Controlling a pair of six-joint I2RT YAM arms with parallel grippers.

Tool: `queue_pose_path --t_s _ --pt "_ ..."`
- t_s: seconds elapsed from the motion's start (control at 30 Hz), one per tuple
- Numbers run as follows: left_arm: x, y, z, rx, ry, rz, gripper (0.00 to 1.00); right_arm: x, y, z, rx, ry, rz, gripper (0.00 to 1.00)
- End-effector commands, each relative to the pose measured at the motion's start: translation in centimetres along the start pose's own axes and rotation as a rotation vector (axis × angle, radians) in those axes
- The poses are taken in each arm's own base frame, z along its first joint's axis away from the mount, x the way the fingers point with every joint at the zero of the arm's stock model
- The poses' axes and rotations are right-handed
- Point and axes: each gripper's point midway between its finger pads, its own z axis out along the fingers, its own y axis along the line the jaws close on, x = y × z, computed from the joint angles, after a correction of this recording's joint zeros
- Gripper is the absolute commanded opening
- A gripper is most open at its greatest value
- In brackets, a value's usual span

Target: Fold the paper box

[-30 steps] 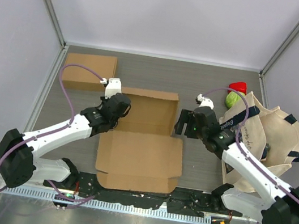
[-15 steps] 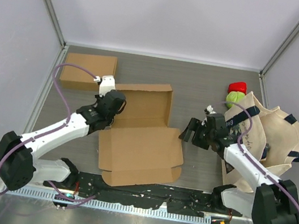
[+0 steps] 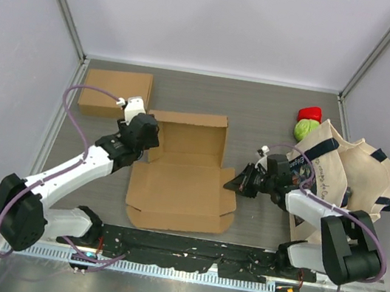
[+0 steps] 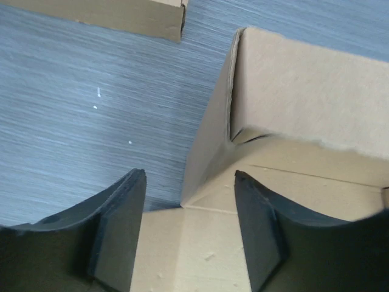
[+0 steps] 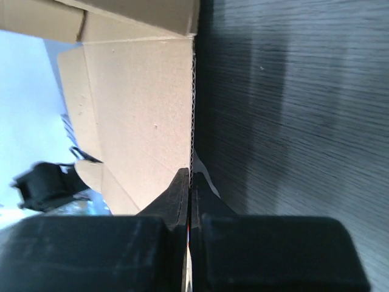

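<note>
The paper box (image 3: 182, 185) lies opened out flat mid-table, its back panel (image 3: 191, 132) standing up with side flaps. My left gripper (image 3: 144, 148) is open at the box's back left corner; in the left wrist view its fingers (image 4: 124, 213) straddle that corner (image 4: 209, 164) without touching it. My right gripper (image 3: 232, 183) lies low at the box's right side. In the right wrist view it (image 5: 189, 177) is shut on the thin corrugated edge of the box's right flap (image 5: 140, 115).
A folded brown box (image 3: 116, 91) lies at the back left, close to my left arm. A beige tote bag (image 3: 350, 179) fills the right side, with a red item (image 3: 310, 113) and a green one (image 3: 304, 128) behind it. Walls enclose the table.
My left gripper has opened and let go of the box's back left corner. My right gripper dropped to the right flap and shut on its edge. The box shifted slightly.
</note>
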Motion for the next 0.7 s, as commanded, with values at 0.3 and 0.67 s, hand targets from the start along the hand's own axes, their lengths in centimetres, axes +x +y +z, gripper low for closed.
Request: queue_pose_path --t_s 0.3,0.67 --pt "-2.3 -9.0 -13.5 0.727 0.064 0.178 0.79 -2.8 2.9 -1.0 -0.083 0.146 0.335 0.01" --pt "6.8 -14.9 -17.5 0.659 0.05 1.04 0.75 -3.3 3.3 -1.1 -0.097 0.139 0.326 0.01"
